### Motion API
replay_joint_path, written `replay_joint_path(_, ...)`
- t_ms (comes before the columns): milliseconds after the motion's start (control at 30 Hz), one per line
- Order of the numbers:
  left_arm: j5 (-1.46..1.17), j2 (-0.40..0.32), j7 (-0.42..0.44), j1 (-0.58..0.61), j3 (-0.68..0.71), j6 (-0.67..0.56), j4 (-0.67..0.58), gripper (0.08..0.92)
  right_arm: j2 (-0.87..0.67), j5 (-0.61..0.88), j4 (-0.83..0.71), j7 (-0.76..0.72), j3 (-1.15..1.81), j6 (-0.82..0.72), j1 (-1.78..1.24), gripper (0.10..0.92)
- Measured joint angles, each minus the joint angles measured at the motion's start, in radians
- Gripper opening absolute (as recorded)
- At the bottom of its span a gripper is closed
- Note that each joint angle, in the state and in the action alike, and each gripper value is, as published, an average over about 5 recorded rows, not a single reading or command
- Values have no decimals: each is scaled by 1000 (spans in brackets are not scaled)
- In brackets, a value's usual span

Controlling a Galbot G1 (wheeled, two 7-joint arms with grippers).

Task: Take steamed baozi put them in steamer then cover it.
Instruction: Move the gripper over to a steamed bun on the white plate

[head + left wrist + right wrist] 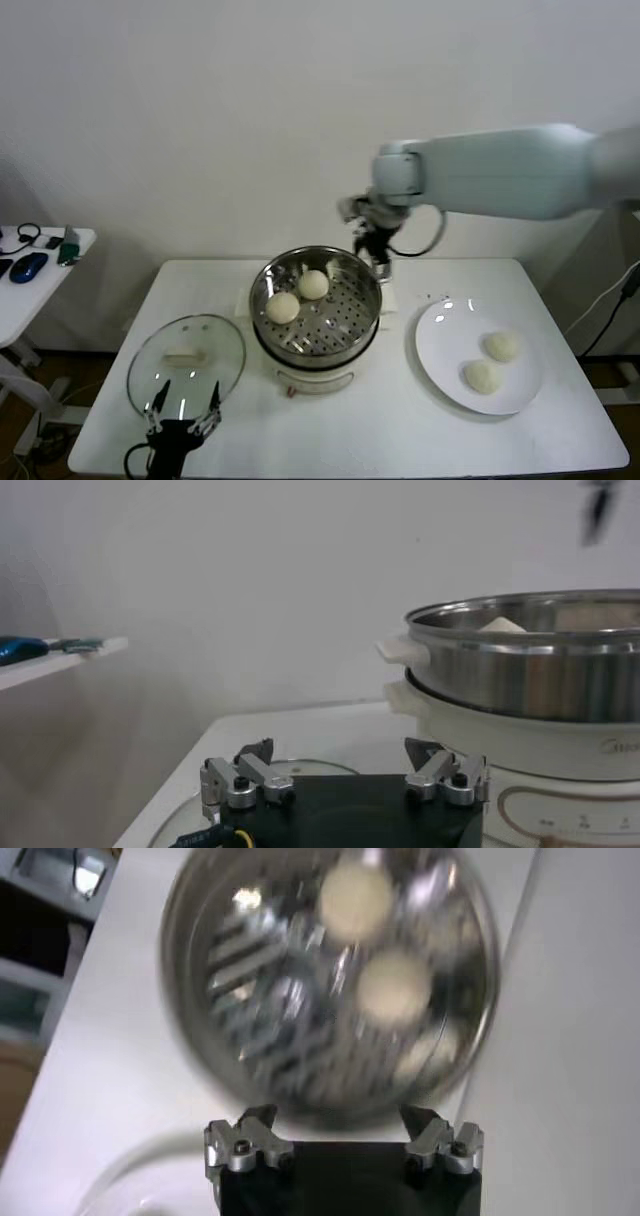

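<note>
The steel steamer (345, 315) stands on its cream cooker base at the table's middle, holding two baozi (283, 307) (313, 284). Two more baozi (501, 346) (482, 377) lie on the white plate (440, 345) at the right. The glass cover (186, 364) lies flat at the front left. My right gripper (378, 255) hangs open and empty above the steamer's far right rim; its wrist view looks down on the steamer (250, 998) and both buns (355, 898) (394, 986). My left gripper (183, 415) is open, held well above the cover's near edge, also in its wrist view (340, 760).
A side table (45, 285) at the far left holds a blue mouse and small items. The wall runs close behind the table. The cooker base (520, 745) fills the right of the left wrist view.
</note>
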Motion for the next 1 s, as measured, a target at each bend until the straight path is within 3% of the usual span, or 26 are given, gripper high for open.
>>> replay_joint_path(467, 15, -21, 1, 1, 0, 1, 4, 823, -400, -253, 121, 19, -76, -5, -96, 823)
replay_joint_path(1000, 22, -32, -7, 15, -4, -8, 13, 823, -489, -400, 55, 94, 128, -25, -419, 823)
